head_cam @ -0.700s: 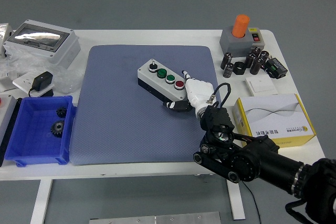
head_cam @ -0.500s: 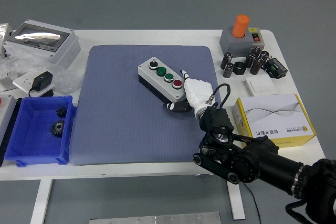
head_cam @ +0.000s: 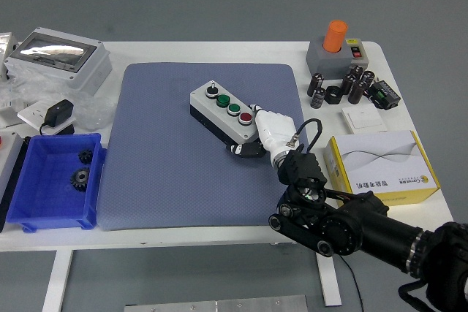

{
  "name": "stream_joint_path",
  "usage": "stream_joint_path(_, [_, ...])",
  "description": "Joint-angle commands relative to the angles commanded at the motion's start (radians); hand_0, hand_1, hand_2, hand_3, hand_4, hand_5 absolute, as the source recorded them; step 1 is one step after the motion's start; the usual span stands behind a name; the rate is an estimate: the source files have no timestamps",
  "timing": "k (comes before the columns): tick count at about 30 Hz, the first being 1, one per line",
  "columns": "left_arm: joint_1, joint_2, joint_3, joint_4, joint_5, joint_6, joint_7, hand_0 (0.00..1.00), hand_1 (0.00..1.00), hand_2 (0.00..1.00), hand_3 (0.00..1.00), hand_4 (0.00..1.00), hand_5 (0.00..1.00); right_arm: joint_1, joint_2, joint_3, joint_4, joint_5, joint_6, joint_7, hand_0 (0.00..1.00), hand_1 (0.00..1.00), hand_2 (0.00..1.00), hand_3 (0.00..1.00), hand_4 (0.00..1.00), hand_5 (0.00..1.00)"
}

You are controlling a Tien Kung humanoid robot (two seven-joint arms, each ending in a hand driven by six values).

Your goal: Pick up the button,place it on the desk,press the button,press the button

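Observation:
The button box (head_cam: 223, 110) is a white box with a black base lying on the grey-blue mat (head_cam: 161, 151). It carries a black knob, two green buttons and a red button (head_cam: 246, 117). My right hand (head_cam: 267, 128) is white, on a black arm from the lower right. Its extended finger is at the far side of the box's right end, right beside the red button. The thumb is against the box's near side. It holds the box by its right end. The left arm is out of view.
A blue bin (head_cam: 53, 180) with gears sits at the left. A grey lidded box (head_cam: 57, 58) stands at the back left. A white and yellow carton (head_cam: 380, 162) lies right of my arm. An orange cylinder on a grey base (head_cam: 336, 47) and black parts (head_cam: 351, 85) stand at the back right.
My right hand has shifted slightly left, its fingers closing around the box's right end. The button box has slid a little to the left.

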Motion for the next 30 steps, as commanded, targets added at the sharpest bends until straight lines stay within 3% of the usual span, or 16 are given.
stream_joint_path(2, [0.000,0.000,-0.001,0.000,0.000,0.001,-0.005,0.772,0.741,0.705,0.786,0.840,0.637,-0.001,0.000,0.001,-0.001,0.003,-0.006,0.007,0.073,0.237,0.330,0.335,0.542,0.117])
stream_joint_path(7, [0.002,-0.001,-0.002,-0.001,-0.002,0.005,-0.015,0.772,0.741,0.705,0.786,0.840,0.637,-0.002,0.000,0.002,-0.006,0.018,-0.021,0.033,0.073,0.237,0.330,0.335,0.542,0.117])
stream_joint_path(8, [0.002,-0.001,-0.002,-0.001,-0.002,0.006,-0.017,0.772,0.742,0.704,0.785,0.844,0.634,-0.003,0.000,0.002,-0.006,0.023,-0.024,0.039,0.070,0.244,0.335,0.287,0.544,0.084])
stream_joint_path(19, [0.006,-0.003,-0.003,0.000,-0.001,0.016,-0.030,0.772,0.742,0.704,0.784,0.848,0.635,-0.008,0.000,-0.003,-0.012,0.062,-0.044,0.093,0.069,0.243,0.335,0.282,0.531,0.075])
stream_joint_path(20, [0.006,-0.004,-0.003,0.000,0.000,0.017,-0.032,0.772,0.743,0.703,0.784,0.850,0.636,-0.008,0.000,-0.004,-0.012,0.063,-0.044,0.094,0.070,0.237,0.345,0.349,0.460,0.133])
stream_joint_path(25, [0.006,-0.005,-0.002,0.000,0.000,0.021,-0.036,0.772,0.743,0.703,0.784,0.850,0.636,-0.010,0.000,-0.007,-0.016,0.070,-0.048,0.100,0.070,0.237,0.345,0.349,0.460,0.133])
stream_joint_path(26, [0.006,-0.005,-0.002,0.000,0.000,0.022,-0.036,0.772,0.743,0.702,0.784,0.854,0.641,-0.011,0.000,-0.007,-0.017,0.072,-0.049,0.101,0.067,0.235,0.324,0.329,0.396,0.176])
stream_joint_path(30, [0.007,-0.005,-0.002,0.000,0.001,0.025,-0.038,0.772,0.743,0.702,0.784,0.854,0.641,-0.014,0.000,-0.004,-0.017,0.078,-0.060,0.111,0.067,0.235,0.324,0.329,0.396,0.176])
